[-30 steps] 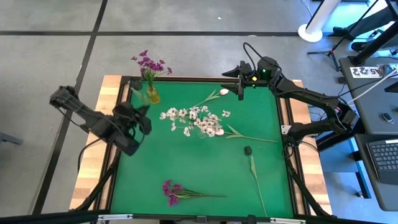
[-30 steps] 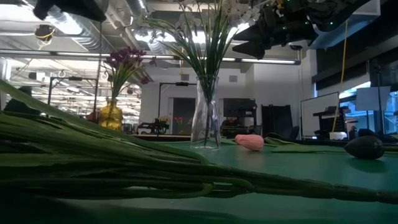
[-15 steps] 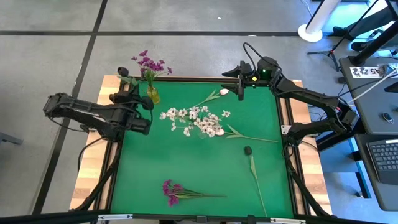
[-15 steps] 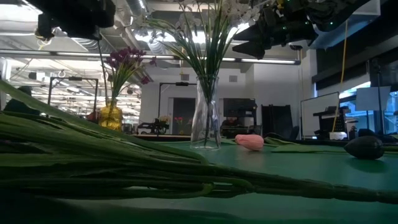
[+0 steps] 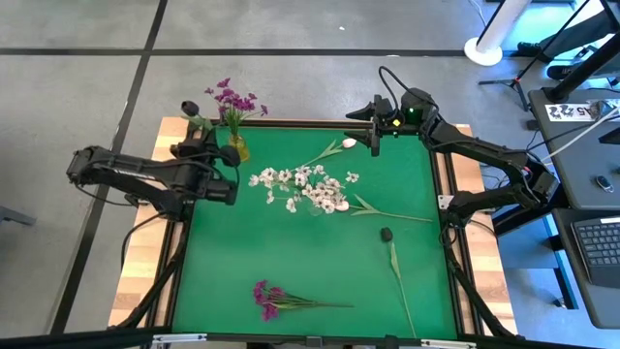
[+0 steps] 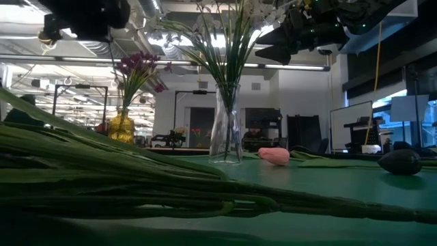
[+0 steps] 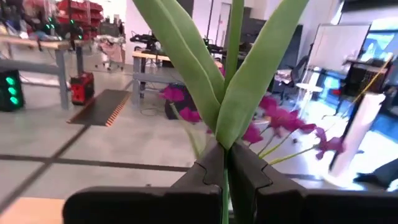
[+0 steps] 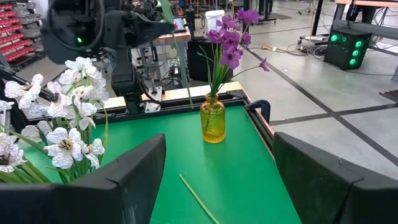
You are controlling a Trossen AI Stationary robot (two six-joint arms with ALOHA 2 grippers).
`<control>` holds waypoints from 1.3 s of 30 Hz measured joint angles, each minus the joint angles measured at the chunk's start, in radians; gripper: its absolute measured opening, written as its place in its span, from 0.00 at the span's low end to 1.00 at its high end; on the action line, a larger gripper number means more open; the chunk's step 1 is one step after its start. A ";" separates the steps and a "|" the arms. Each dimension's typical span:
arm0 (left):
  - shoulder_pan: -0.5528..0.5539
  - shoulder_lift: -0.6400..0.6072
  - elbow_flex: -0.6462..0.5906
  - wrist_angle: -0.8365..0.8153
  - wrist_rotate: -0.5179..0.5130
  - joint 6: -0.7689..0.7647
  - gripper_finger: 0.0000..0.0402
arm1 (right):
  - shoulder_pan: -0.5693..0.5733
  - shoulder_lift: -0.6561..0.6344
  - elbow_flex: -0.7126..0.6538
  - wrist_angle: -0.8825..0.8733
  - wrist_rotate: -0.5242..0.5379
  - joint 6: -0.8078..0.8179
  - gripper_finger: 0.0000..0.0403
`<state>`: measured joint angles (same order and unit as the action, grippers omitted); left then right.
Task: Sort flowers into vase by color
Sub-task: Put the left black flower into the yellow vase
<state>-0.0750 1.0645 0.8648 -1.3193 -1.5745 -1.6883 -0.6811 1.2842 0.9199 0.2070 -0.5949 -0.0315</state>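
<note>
A leafy green stem (image 7: 227, 81) stands upright, pinched between the closed fingers of the left pincer (image 7: 225, 167), which hovers at the far left corner of the green counter (image 5: 291, 262), just beside the small amber vase (image 5: 237, 147). That vase (image 8: 212, 118) already carries magenta-purple blooms (image 8: 231, 38). Toward the middle of the far half stands a clear glass vase (image 6: 226, 130) with white blossoms (image 5: 302, 188) fanned out above it. A pale pink bud (image 5: 349, 143) on its stem lies near the far edge, a dark bud (image 5: 386, 234) with a long stem lies toward the right, and a magenta bunch (image 5: 268, 297) lies at the near edge. The right pincer (image 5: 375, 136) hangs over the far edge near the pink bud, its two fingers (image 8: 124, 180) spread wide with nothing between them.
</note>
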 joint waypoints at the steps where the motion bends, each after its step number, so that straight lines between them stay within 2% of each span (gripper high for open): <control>1: -0.009 0.000 0.005 0.025 -0.001 0.020 0.00 | 0.000 0.000 0.000 0.000 0.000 0.000 0.73; 7: -0.099 0.014 0.005 0.302 0.007 0.267 0.00 | 0.000 0.000 0.000 0.006 0.000 -0.007 0.73; 11: -0.146 0.035 0.005 0.469 0.047 0.436 0.00 | 0.000 0.000 0.000 0.005 0.000 -0.007 0.73; 14: -0.164 0.061 0.005 0.599 0.164 0.572 0.00 | 0.000 0.000 0.000 0.005 0.000 -0.007 0.73; 19: -0.165 0.117 0.005 0.887 0.436 0.901 0.00 | 0.000 0.000 0.000 0.005 -0.018 -0.007 0.73; 22: -0.161 0.131 0.005 1.098 0.474 1.147 0.00 | 0.000 0.000 0.000 0.003 -0.023 -0.007 0.73; 25: -0.130 0.084 0.005 1.244 0.525 1.339 0.00 | 0.000 0.000 0.000 -0.005 -0.027 -0.007 0.73; 28: -0.072 0.006 0.005 1.289 0.634 1.449 0.00 | 0.000 0.000 0.000 -0.023 -0.027 -0.008 0.73; 31: 0.001 -0.052 0.005 1.285 0.698 1.500 0.00 | 0.000 0.000 0.000 -0.039 -0.026 -0.023 0.73; 35: 0.092 -0.111 0.001 1.249 0.702 1.553 0.00 | 0.000 0.000 0.000 -0.040 -0.027 -0.026 0.73; 39: 0.182 -0.172 -0.085 1.261 0.696 1.547 0.00 | 0.000 0.000 0.000 -0.041 -0.027 -0.026 0.73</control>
<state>0.1074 0.8921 0.7798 -0.0585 -0.8787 -0.1417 -0.6811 1.2842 0.9199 0.1658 -0.6216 -0.0578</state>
